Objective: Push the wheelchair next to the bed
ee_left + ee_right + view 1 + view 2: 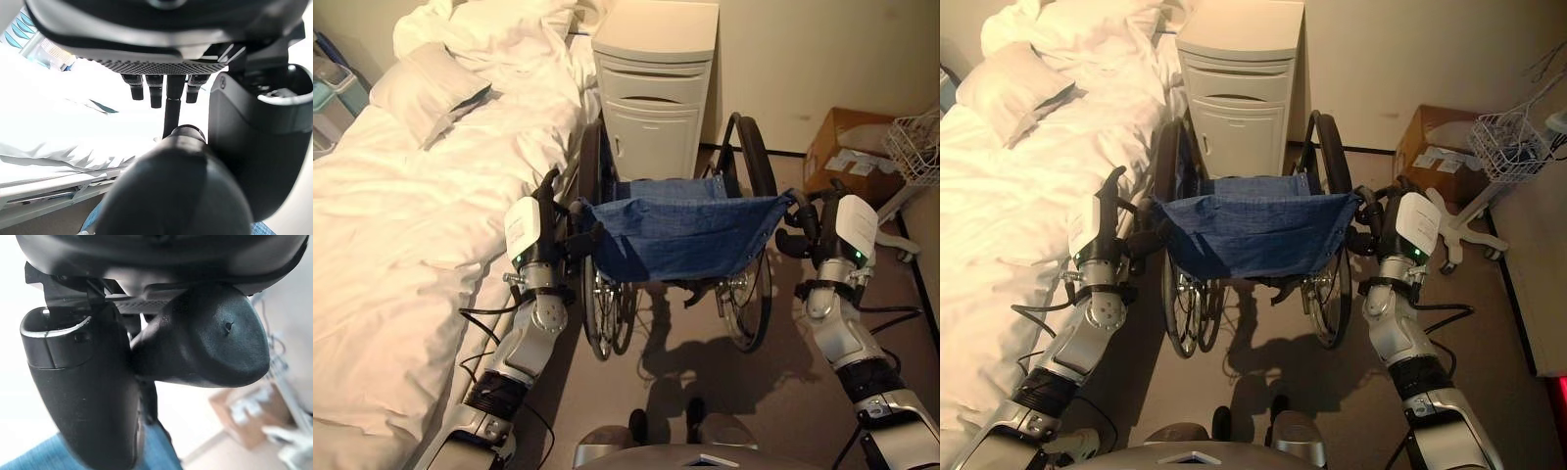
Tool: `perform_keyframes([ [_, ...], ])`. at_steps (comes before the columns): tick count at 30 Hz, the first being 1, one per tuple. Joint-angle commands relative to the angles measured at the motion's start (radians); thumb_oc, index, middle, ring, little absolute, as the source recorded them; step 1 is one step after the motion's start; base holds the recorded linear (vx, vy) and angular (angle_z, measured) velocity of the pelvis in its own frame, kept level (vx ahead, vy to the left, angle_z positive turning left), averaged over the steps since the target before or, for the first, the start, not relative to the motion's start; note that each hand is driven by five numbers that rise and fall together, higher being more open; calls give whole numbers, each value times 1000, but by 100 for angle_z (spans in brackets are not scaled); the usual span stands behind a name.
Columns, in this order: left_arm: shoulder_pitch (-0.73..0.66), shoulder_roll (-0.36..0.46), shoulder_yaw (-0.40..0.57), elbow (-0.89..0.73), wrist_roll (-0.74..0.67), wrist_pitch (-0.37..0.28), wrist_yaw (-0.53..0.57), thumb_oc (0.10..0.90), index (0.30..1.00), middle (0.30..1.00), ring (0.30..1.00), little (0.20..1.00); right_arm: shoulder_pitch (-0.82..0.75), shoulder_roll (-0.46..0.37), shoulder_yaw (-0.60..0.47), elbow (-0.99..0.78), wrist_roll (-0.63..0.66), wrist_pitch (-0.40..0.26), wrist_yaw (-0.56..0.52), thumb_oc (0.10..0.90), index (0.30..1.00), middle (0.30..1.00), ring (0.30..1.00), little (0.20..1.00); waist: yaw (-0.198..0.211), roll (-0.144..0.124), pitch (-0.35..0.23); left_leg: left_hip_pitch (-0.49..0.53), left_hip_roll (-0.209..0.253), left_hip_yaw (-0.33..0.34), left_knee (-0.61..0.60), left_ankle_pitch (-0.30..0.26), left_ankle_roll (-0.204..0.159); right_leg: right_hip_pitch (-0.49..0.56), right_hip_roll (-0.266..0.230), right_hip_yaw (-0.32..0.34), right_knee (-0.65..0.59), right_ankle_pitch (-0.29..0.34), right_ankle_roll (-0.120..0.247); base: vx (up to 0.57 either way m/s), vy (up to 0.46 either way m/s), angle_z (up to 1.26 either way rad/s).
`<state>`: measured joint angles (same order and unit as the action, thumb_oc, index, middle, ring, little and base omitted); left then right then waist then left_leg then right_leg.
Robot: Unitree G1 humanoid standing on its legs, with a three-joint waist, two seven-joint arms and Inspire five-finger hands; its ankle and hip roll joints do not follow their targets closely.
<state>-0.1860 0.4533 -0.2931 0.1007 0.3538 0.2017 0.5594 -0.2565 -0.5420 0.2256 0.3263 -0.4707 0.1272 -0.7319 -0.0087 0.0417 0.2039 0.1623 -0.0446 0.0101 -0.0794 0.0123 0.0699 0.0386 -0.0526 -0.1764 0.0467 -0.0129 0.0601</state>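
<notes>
The wheelchair (680, 230) has a blue cloth back and black wheels. It stands right in front of me, close alongside the white bed (401, 225) on its left. My left hand (551, 235) is open at the left push handle (181, 196), with the thumb (254, 147) beside the grip. On the other side, my right hand (803, 230) is open at the right push handle (205, 338), thumb (83, 396) spread next to it. The chair's left wheel (590, 166) is near the mattress edge.
A cream bedside cabinet (651, 88) stands straight ahead of the wheelchair, almost touching its wheels. A cardboard box (847, 157) and a wire basket on a wheeled stand (913, 147) sit at the right. A pillow (426, 88) lies on the bed.
</notes>
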Motion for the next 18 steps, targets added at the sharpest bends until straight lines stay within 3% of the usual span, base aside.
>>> perform_keyframes([
  [1, -61, 234, 247, 68, 184, -50, 212, 800, 900, 900, 900, 900, -71, -108, -77, -65, -98, -135, -285, 800, 900, 900, 900, 900, 30, -26, -94, -9, -37, 58, 75, -136, -23, 59, 7, 39, -5, -54, 36, 15, -1, 3],
  [3, -58, 218, 256, 67, 44, -88, 184, 800, 900, 900, 900, 900, -60, -105, -78, -63, -49, -156, -259, 800, 900, 900, 900, 900, 31, -27, -96, -9, -39, 55, 74, -136, -23, 60, 8, 40, -6, -56, 36, 0, 0, 0],
  [4, -45, 185, 274, 60, -98, -126, 147, 800, 900, 900, 900, 900, -46, -95, -85, -57, -27, -180, -249, 800, 900, 900, 900, 900, 31, -27, -98, -8, -38, 55, 72, -135, -23, 62, 9, 39, -8, -58, 35, 0, 0, 0],
  [6, -21, 142, 301, 45, -201, -159, 106, 800, 900, 900, 900, 900, -25, -81, -104, -56, 25, -211, -215, 800, 900, 900, 900, 900, 32, -27, -99, -7, -37, 55, 72, -134, -23, 65, 10, 39, -10, -59, 33, 0, 0, 0],
  [8, 15, 84, 331, 23, -312, -198, 40, 800, 900, 900, 900, 900, 9, -40, -133, -57, 155, -252, -119, 800, 900, 900, 900, 900, 32, -27, -96, -5, -35, 53, 74, -133, -25, 68, 11, 42, -9, -60, 30, 0, 0, 0],
  [10, 38, 48, 348, -8, -411, -193, -30, 800, 900, 900, 900, 900, 36, -4, -154, -67, 272, -270, -8, 800, 900, 900, 900, 900, 32, -25, -92, -2, -33, 52, 71, -129, -27, 71, 11, 41, -10, -59, 28, 0, 0, 0],
  [18, 26, 40, 362, 4, -587, -231, -173, 800, 900, 900, 900, 900, 10, 15, -168, -82, 466, -240, 227, 800, 900, 900, 900, 900, 34, -24, -82, -1, -30, 55, 71, -119, -30, 77, 8, 35, -10, -56, 24, 0, 0, 0],
])
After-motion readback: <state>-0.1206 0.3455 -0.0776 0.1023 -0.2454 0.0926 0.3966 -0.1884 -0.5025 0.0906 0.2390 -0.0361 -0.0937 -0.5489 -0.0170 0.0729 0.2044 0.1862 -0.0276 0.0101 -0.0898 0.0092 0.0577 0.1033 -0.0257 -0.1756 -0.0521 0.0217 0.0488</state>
